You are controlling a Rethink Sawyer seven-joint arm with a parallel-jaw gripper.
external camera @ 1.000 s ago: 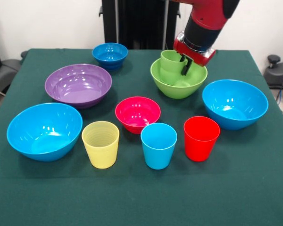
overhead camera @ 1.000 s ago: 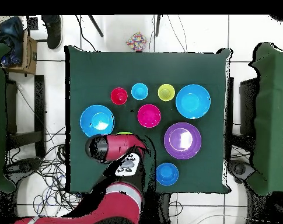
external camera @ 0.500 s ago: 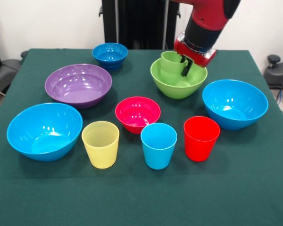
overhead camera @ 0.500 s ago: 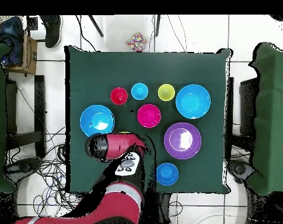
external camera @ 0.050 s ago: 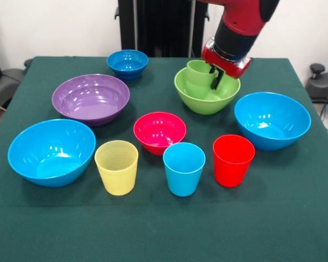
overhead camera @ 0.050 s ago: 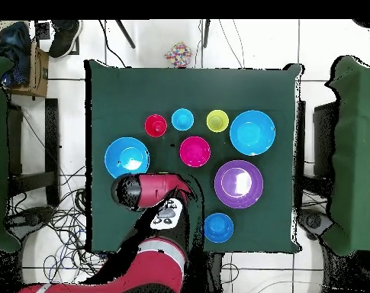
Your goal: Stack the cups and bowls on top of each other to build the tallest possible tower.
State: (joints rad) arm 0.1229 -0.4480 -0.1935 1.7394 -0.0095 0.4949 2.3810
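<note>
Front view: the red and black arm [external camera @ 0.050 s ago: 241, 22] reaches down over the large lime-green bowl [external camera @ 0.050 s ago: 206, 90] at the far side of the green-covered table [external camera @ 0.050 s ago: 164, 229], its gripper [external camera @ 0.050 s ago: 215, 76] closed on the rim of the green cup [external camera @ 0.050 s ago: 198, 76]. One dark finger [external camera @ 0.050 s ago: 215, 79] sits inside the cup against its wall. The cup is tilted slightly and sits low inside the bowl, but whether it touches the bowl's floor cannot be told.

Nothing else is stacked. The wide purple bowl [external camera @ 0.050 s ago: 91, 98] stands left of the lime-green one, with the small dark blue bowl [external camera @ 0.050 s ago: 127, 63] behind it. One large light blue bowl [external camera @ 0.050 s ago: 271, 120] sits at the right, just beside the lime-green bowl; the other light blue bowl [external camera @ 0.050 s ago: 51, 152] sits at the near left. The small pink-red bowl [external camera @ 0.050 s ago: 159, 131] occupies the middle. In front of it, three upright cups form a row: the pale yellow cup [external camera @ 0.050 s ago: 116, 166], the light blue cup [external camera @ 0.050 s ago: 183, 168] and the red cup [external camera @ 0.050 s ago: 233, 160], each apart from its neighbours.

From overhead, the arm covers the lime-green bowl and green cup almost entirely. The remaining pieces are spread across the table's centre.
</note>
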